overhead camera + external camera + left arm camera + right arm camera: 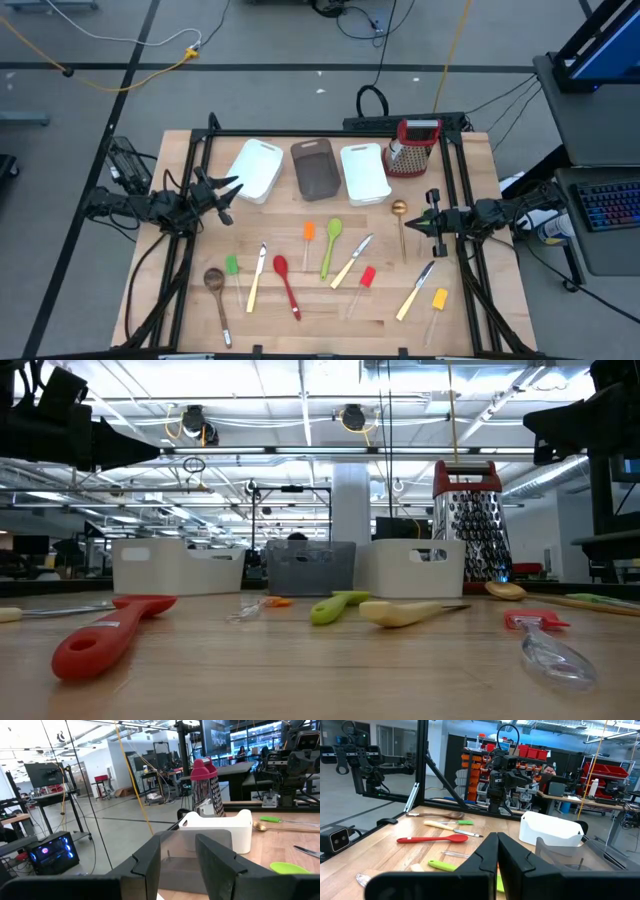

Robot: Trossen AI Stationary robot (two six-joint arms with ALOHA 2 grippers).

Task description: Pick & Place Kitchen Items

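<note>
The utensils lie flat on the wooden table [470, 160]. They include a wooden spoon [214, 281], green spatula [232, 266], red spoon [286, 282], green spoon [331, 242], orange spatula [308, 232], red spatula [366, 278], gold spoon [399, 212], yellow spatula [438, 300] and cream-handled knives [257, 276] [414, 291]. My left gripper [228, 194] hovers open at the table's left, beside the left white tub [255, 168]; its fingers [150, 860] are empty. My right gripper [420, 222] is shut and empty at the right, next to the gold spoon.
Two white tubs and a brown tub [317, 166] stand in a row at the back, the second white one [364, 172] on the right. A red-topped metal grater [413, 146] stands at the back right. A black frame [190, 290] runs along the table's sides.
</note>
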